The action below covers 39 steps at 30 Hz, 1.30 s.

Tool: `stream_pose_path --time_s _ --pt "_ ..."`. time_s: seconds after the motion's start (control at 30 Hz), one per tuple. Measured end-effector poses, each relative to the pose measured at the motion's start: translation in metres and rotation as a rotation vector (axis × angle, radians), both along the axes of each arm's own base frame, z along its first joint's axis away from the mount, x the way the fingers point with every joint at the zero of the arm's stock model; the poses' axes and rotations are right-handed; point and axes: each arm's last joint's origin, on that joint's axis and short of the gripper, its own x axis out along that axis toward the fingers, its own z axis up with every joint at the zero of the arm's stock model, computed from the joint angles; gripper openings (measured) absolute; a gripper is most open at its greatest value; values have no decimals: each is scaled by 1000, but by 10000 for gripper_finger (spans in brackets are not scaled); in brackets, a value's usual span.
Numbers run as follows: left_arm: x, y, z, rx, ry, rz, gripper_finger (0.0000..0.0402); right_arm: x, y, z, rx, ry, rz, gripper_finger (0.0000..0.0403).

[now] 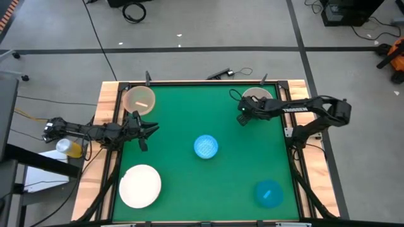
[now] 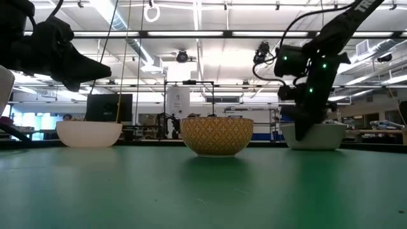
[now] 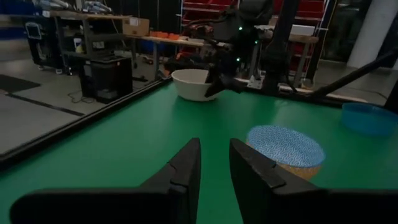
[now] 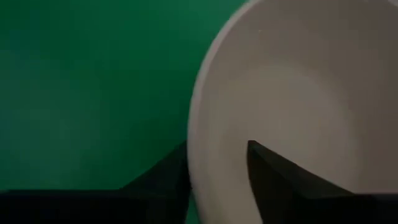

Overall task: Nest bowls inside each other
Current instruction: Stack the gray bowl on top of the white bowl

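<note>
Five bowls stand upright on their bases on the green table. A tan-peach bowl (image 1: 139, 99) is at the far left and a cream-beige bowl (image 1: 255, 96) at the far right. A pale patterned blue bowl (image 1: 206, 146) is in the middle, a large white bowl (image 1: 140, 185) at the near left, and a solid blue bowl (image 1: 269, 193) at the near right. My right gripper (image 4: 217, 146) slants down over the cream-beige bowl's near-left rim and is open. My left gripper (image 3: 214, 165) hovers level at the left, open and empty, pointing toward the patterned bowl (image 3: 286, 149). My right gripper straddles the cream-beige bowl's rim (image 4: 191, 155), with one finger (image 4: 273, 174) inside the bowl and the other outside it. It comes slanting down from above. The bowl sits on the table. I cannot tell whether either finger touches the wall.
Black rails and wooden boards edge the table (image 1: 189, 113). Open green surface lies between the bowls, widest in the middle and along the far edge. A yellow object (image 1: 71, 148) sits off the table at the left.
</note>
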Motion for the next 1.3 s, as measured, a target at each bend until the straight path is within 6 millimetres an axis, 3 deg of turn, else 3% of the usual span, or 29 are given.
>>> stream_pose_path --time_s 0.2,0.33,0.5,0.7,0.9,1.1,1.3 --pt "1 -6 18 -1 -3 -90 87 7 5 -6 71 -25 54 16" --pt "5 -8 22 14 45 -104 87 12 19 3 47 -60 107 25" --pt "13 -10 18 32 128 -106 87 33 35 33 -9 -207 229 10" --pt "20 -12 12 49 192 -103 87 74 49 68 -91 -387 421 11" --pt "20 -8 20 54 133 33 87 128 53 88 -175 -434 567 10" --pt "19 -8 37 63 164 43 87 172 58 79 -212 -361 673 10" --pt "17 -7 39 54 235 46 87 183 59 52 -155 -281 712 10"
